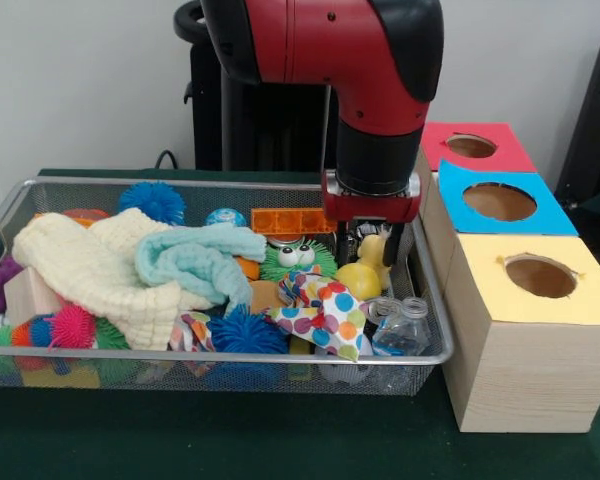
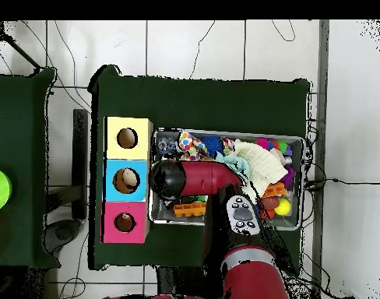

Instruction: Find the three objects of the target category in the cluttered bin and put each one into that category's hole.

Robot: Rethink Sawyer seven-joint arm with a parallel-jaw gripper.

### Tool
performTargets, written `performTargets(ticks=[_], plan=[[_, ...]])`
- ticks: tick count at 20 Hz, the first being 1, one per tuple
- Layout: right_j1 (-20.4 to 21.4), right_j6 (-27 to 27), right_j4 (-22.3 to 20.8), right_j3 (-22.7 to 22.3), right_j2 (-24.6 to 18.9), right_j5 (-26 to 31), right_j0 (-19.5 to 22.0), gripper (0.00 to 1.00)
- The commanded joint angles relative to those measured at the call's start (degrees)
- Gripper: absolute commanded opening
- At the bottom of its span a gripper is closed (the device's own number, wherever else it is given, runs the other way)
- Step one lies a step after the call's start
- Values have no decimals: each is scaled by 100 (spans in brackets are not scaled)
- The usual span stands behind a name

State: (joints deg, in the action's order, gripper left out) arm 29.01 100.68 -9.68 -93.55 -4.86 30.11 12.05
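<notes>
**Sawyer arm: red shell, black joints**

The arm [image 1: 320, 40] is glossy red with rounded black caps at its joints. A black cylindrical wrist ends in a red collar. In the overhead view, a grey oval button panel [image 2: 241, 214] sits on a black link.

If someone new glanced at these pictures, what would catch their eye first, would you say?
Probably the red arm, reaching down with its tool just above a yellow duck-shaped toy at the right end of the wire bin. Next, the bin's colourful clutter, and the yellow box, blue box and red box with holes beside it.
</notes>
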Motion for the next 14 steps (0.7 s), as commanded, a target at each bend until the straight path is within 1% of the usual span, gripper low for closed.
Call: performTargets(ticks=[1, 7, 14], plan=[[-320, 989, 177, 18, -80, -517, 70, 100], [-243, 838, 234, -276, -282, -522, 197, 100], [-208, 750, 226, -449, -297, -346, 246, 100]])
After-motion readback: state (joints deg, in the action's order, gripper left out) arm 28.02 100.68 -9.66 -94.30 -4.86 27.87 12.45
